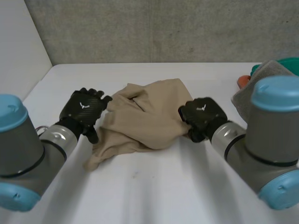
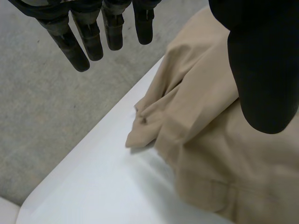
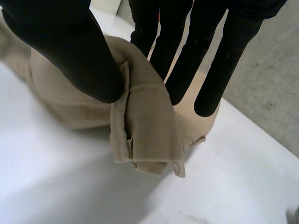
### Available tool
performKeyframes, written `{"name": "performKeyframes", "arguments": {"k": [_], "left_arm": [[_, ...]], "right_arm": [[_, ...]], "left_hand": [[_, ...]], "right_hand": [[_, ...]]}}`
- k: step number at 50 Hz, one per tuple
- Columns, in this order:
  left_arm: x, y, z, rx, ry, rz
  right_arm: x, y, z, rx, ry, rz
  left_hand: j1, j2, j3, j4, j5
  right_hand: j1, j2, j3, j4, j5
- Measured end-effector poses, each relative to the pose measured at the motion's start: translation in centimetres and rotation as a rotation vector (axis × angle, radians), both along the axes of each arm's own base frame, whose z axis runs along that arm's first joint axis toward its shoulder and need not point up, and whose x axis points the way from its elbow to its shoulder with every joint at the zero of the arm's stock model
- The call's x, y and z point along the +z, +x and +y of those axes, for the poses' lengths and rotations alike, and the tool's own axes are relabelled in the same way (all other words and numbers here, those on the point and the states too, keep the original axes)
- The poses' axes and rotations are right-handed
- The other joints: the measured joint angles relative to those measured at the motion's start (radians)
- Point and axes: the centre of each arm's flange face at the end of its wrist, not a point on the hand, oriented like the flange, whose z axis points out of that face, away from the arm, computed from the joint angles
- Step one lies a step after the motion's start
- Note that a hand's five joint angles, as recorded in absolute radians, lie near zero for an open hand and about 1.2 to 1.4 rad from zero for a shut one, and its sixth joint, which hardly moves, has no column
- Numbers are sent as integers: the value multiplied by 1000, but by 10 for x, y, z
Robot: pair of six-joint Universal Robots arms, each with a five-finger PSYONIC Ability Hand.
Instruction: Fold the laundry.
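Head: tan cloth bunched mid-table between my hands, left hand at its left edge, right hand at its right. Left wrist: my fingers straight, off the cloth. Right wrist: thumb and fingers pinch a folded edge.

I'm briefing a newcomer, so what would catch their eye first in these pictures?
A crumpled beige cloth lies in the middle of the white table. The right hand pinches a folded hem at its right edge between thumb and fingers; the left hand is open at its left edge. A heap of grey, green and orange laundry sits beside the right arm.
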Motion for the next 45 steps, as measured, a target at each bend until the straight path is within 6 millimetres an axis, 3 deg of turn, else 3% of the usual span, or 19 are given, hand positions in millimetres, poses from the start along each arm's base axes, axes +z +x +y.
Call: {"name": "performKeyframes", "arguments": {"k": [6, 10, 15, 21, 23, 24, 25, 26, 29, 33, 36, 41, 45], "left_arm": [[-14, 3, -26, 38, 70, -14], [-24, 3, -36, 35, 121, -28], [-28, 1, -47, 36, 131, -28], [-24, -3, -61, 52, 85, -14], [-23, -6, -65, 55, 73, -12], [-24, -8, -66, 55, 71, -12], [-24, -8, -67, 55, 71, -12], [-26, -10, -67, 54, 72, -14], [-29, -14, -66, 53, 83, -21], [-30, -16, -60, 54, 105, -32], [-29, -15, -52, 57, 129, -39], [-28, -10, -45, 60, 160, -40], [-33, -9, -45, 53, 187, -42]], "right_arm": [[34, 0, -4, -19, 22, -115], [41, 7, -19, -45, 22, -158], [33, 22, -51, -96, -2, -160], [5, 40, -96, -175, -78, -100], [-9, 48, -114, -200, -123, -64], [-15, 50, -119, -205, -138, -52], [-16, 51, -120, -206, -142, -49], [-23, 55, -126, -210, -161, -35], [-30, 60, -134, -217, -195, -10], [-22, 57, -133, -226, -203, 3], [1, 46, -123, -228, -181, 22], [36, 17, -90, -176, -112, 93], [43, -1, -63, -97, -48, 162]], "left_hand": [[4, 2, 2, 3, 0], [56, 40, 36, 51, 19], [160, 135, 134, 151, 126], [249, 232, 233, 247, 223], [255, 239, 240, 258, 234], [255, 239, 240, 258, 234], [255, 239, 240, 258, 234], [255, 239, 240, 258, 234], [254, 239, 240, 256, 233], [254, 238, 239, 256, 231], [254, 239, 238, 256, 231], [255, 239, 240, 256, 231], [255, 239, 240, 258, 234]], "right_hand": [[0, 0, 4, 0, 0], [0, 0, 5, 1, 10], [14, 0, 5, 1, 17], [19, 0, 5, 1, 21], [-74, -145, -125, -132, -109], [-273, -351, -320, -326, -310], [-314, -392, -362, -365, -351], [-544, -610, -595, -600, -595], [-793, -880, -886, -898, -888], [-839, -949, -959, -962, -944], [-839, -950, -961, -966, -944], [-767, -863, -868, -882, -848], [-599, -704, -711, -724, -689]]}}
